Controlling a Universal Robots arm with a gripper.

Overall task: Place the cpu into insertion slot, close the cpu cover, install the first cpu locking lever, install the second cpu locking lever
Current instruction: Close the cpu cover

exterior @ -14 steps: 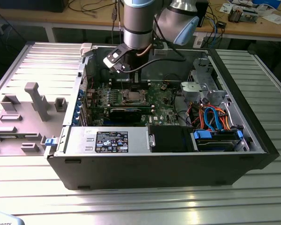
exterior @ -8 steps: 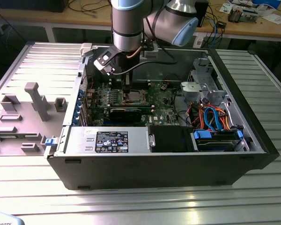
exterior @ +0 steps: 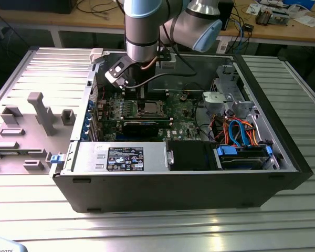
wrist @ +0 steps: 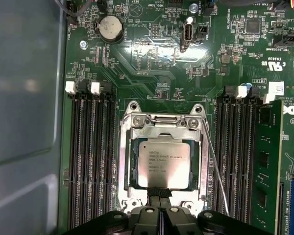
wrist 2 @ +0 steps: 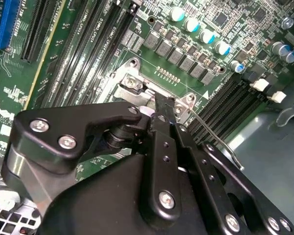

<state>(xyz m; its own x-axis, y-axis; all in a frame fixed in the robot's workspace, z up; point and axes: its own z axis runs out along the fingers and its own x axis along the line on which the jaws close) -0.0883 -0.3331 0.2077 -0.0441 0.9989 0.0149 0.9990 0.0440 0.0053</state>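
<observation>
The gripper (wrist: pixel 159 198) is clenched, fingertips pressed together and touching the edge of the cpu cover (wrist: pixel 161 131) – that frame lies flat over the cpu (wrist: pixel 164 164); the cpu sits level in the insertion slot (wrist: pixel 131 108), silvery top up; a thin wire lever (wrist: pixel 213 156) runs alongside the slot, slightly splayed; the open computer case (exterior: pixel 173 189) holds the green board (wrist: pixel 152 58) – slot near its middle

I see the cpu (wrist: pixel 164 164) seated in the insertion slot (wrist: pixel 122 166), the cpu cover (wrist: pixel 161 131) lying around it and memory slots (wrist: pixel 90 156) flanking both sides. My gripper (wrist: pixel 159 195) sits at the cover's edge. In the exterior view, the expansion card (exterior: pixel 142 126) lies just camera-side of the slot.
</observation>
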